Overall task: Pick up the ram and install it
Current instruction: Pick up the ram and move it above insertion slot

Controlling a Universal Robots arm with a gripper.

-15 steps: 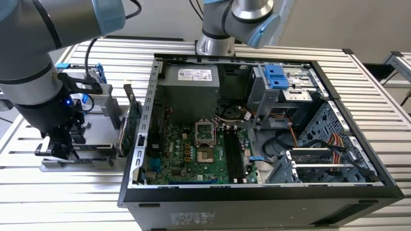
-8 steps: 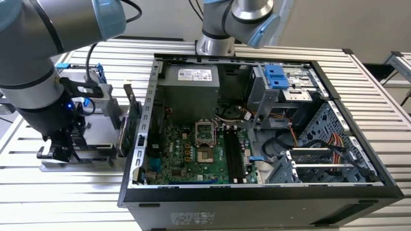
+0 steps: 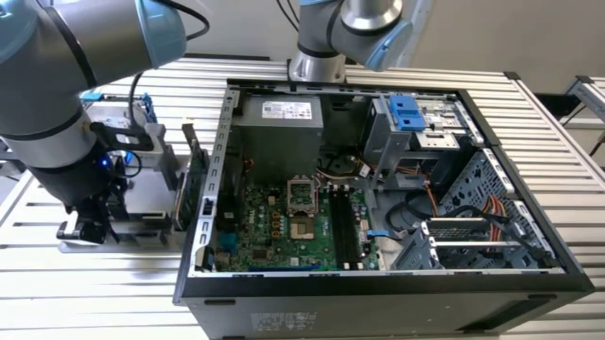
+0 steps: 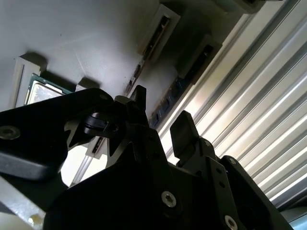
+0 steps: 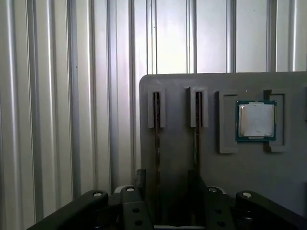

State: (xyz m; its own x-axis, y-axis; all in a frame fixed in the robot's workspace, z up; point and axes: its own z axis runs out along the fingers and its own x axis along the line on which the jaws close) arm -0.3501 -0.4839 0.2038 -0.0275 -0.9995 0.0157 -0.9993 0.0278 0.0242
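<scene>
In the first wrist view, two ram sticks stand on edge in slots of a grey parts tray (image 5: 182, 158): one ram stick (image 5: 157, 129) and a second ram stick (image 5: 196, 124) beside it. My gripper (image 5: 166, 191) is open just above them. One of its fingers (image 5: 140, 184) lies outside the first stick, and the other finger (image 5: 195, 184) is over the second stick's near end. The second wrist view shows the open gripper (image 4: 160, 115) with a dark stick (image 4: 165, 103) beyond the gap. In the exterior view the gripper (image 3: 90, 225) hangs low over the tray, left of the computer case.
A square silver processor chip (image 5: 256, 120) sits in a tray pocket beside the sticks. The open computer case (image 3: 227, 212) lies on its side on the slatted table, with the green motherboard (image 3: 274, 234) and its black memory slots (image 3: 342, 227) showing. A card (image 3: 189, 184) stands between tray and case.
</scene>
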